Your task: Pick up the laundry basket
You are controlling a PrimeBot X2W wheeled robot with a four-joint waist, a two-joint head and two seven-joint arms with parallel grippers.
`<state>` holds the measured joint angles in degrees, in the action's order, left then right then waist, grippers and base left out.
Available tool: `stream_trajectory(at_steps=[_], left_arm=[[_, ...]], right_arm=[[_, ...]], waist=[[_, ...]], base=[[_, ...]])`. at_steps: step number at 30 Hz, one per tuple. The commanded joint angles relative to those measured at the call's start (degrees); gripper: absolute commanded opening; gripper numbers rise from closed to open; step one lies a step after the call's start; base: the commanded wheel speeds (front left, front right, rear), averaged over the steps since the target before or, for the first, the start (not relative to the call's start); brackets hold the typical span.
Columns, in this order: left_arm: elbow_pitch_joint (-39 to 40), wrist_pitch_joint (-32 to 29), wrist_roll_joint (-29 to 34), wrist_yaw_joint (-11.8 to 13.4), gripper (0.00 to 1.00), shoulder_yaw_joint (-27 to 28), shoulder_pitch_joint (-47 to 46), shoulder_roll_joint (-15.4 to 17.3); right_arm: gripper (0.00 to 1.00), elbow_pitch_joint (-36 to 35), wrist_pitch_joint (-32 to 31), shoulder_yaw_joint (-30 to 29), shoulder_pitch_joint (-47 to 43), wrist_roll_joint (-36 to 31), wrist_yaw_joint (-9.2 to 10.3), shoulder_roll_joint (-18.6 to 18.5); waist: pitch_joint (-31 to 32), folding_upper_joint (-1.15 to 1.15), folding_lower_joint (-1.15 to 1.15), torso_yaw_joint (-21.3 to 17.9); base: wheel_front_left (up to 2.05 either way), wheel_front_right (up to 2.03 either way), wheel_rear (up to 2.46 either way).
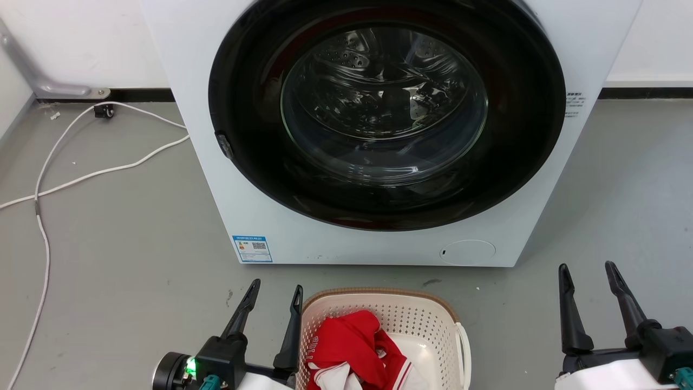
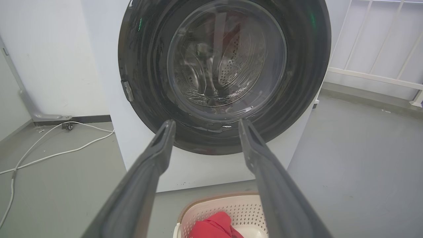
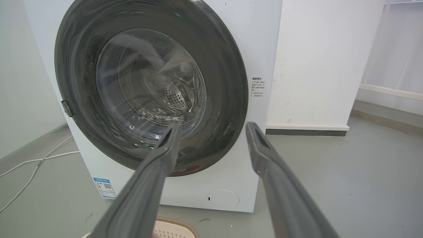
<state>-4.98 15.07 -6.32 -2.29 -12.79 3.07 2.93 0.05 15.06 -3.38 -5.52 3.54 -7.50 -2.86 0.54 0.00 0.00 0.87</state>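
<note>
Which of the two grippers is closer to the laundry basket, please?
The left gripper, whose inner finger stands right beside the rim of the laundry basket; the right gripper hangs apart over the grey floor.

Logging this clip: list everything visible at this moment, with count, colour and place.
washer: one, white with a black round door, shut, at the wall facing the robot
laundry basket: one, cream with a brown rim, on the floor before the washer
clothes: one bundle, red and white, in the laundry basket
cable: several runs, white, on the floor left of the washer
label: one, blue, on the washer's lower left front
railing: one, white, right of the washer
left gripper: one, black, close beside the basket's left wall, jaws open
right gripper: one, black, apart to the basket's right, jaws open
</note>
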Motion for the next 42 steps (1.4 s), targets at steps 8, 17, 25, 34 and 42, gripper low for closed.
stream_trajectory(at_steps=[8, 17, 25, 34, 42], left_arm=[[-0.87, 0.16, -0.43, -0.14, 1.0, -0.03, -0.57, -0.06], [-4.34, 0.15, -0.07, -0.88, 1.0, 2.76, -6.75, 0.19], [-14.11, 0.15, -1.93, -3.21, 1.0, 5.29, -17.11, 2.2], [-35.93, -2.13, -3.1, -4.22, 1.0, 5.83, -34.76, 5.65], [-48.38, -5.15, -4.22, -5.04, 1.0, 2.39, -44.15, 6.62]], right_arm=[[1.0, 1.18, 0.17, 0.39, 0.55, -0.44, 0.02, -0.03], [1.0, 3.08, -0.22, 1.29, 6.76, 0.36, 0.02, -0.02], [1.0, 9.5, -2.59, 2.23, 15.26, 0.34, 0.02, 0.0], [1.0, 24.09, -6.36, 4.78, 30.21, 2.95, 0.02, -0.01], [1.0, 37.97, -8.34, 6.6, 40.42, 3.71, 0.03, -0.01]], waist=[[-2.37, 0.0, 0.0, -0.52], [-14.55, 0.0, 0.0, -2.61], [-26.35, 0.0, 0.0, -3.38], [-37.6, 0.0, 0.0, -3.12], [-42.92, 0.0, 0.0, -2.55]], base=[[0.0, 0.0, 0.0], [0.0, 0.0, 0.0], [0.0, 0.0, 0.0], [0.0, 0.0, 0.0], [0.0, 0.0, 0.0]])
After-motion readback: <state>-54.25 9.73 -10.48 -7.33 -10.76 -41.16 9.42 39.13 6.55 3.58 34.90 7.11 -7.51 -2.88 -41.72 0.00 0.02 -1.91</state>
